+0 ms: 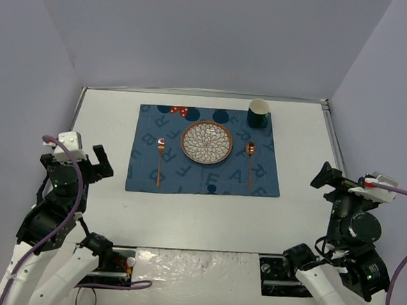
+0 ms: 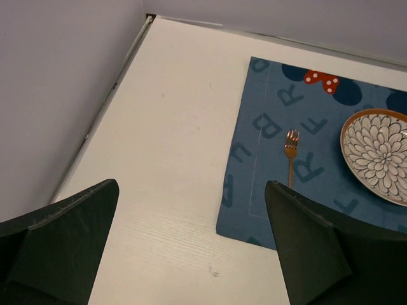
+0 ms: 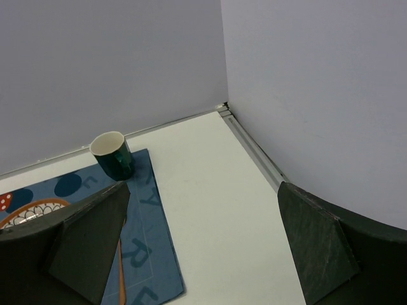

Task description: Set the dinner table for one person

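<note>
The dinner table (image 1: 305, 201) is a large white tabletop. A dark blue letter-printed placemat (image 1: 203, 184) lies at its middle. On the mat sit a patterned plate (image 1: 207, 142), a copper fork (image 1: 159, 160) to its left, a copper spoon (image 1: 249, 163) to its right and a dark green mug (image 1: 258, 114) at the far right corner. My left gripper (image 1: 100, 163) hovers open left of the mat, over bare table (image 2: 165, 159), with the fork (image 2: 291, 152) and plate (image 2: 377, 154) ahead. My right gripper (image 1: 327, 178) stands open right of the mat; the mug (image 3: 112, 154) shows ahead-left.
Grey-lilac walls enclose the table on the left, back and right, with a metal rail (image 3: 254, 149) along the right edge. A red polka-dot bow print (image 2: 320, 80) marks the placemat (image 2: 305, 127) near its far edge. Both arm bases sit at the near edge.
</note>
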`<state>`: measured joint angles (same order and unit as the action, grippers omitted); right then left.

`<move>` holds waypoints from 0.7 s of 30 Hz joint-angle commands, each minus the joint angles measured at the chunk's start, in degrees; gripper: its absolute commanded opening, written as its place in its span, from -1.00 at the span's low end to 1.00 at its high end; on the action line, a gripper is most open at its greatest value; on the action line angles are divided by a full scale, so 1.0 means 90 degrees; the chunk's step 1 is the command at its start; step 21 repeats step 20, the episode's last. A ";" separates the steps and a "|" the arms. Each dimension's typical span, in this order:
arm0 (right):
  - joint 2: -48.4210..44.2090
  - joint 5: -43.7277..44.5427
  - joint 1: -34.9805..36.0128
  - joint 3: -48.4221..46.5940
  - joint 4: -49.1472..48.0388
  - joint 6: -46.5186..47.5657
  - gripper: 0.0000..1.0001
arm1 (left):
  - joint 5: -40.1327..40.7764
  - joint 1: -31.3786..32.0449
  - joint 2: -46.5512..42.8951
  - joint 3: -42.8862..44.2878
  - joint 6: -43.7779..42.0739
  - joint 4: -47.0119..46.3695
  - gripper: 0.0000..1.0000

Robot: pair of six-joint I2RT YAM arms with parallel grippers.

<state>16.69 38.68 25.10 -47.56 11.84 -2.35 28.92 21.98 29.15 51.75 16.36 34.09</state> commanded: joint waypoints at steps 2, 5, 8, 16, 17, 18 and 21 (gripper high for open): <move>0.0006 0.0125 -0.0006 0.0209 -0.0528 0.0193 1.00 | 0.0443 -0.0040 0.0091 -0.0090 -0.0248 -0.0444 0.94; -0.0062 0.0146 -0.0006 0.0343 -0.0635 0.0193 1.00 | 0.0416 -0.0080 0.0019 -0.0334 -0.0031 -0.0634 0.94; -0.0195 0.0102 -0.0006 0.0456 -0.0676 0.0193 1.00 | 0.0155 -0.0296 -0.0022 -0.0375 -0.0012 -0.0756 0.94; -0.0153 0.0048 -0.0006 0.0509 -0.0739 0.0193 1.00 | -0.0667 -0.1116 0.0130 -0.0441 -0.0031 -0.0945 0.94; -0.0133 0.0047 -0.0006 0.0509 -0.0741 0.0193 1.00 | -0.0682 -0.1133 0.0159 -0.0428 -0.0033 -0.0935 0.94; -0.0114 0.0037 -0.0006 0.0508 -0.0749 0.0193 1.00 | -0.0673 -0.1133 0.0158 -0.0429 -0.0041 -0.0927 0.94; -0.0083 0.0019 -0.0006 0.0500 -0.0762 0.0193 1.00 | -0.0664 -0.1133 0.0146 -0.0438 -0.0045 -0.0923 0.94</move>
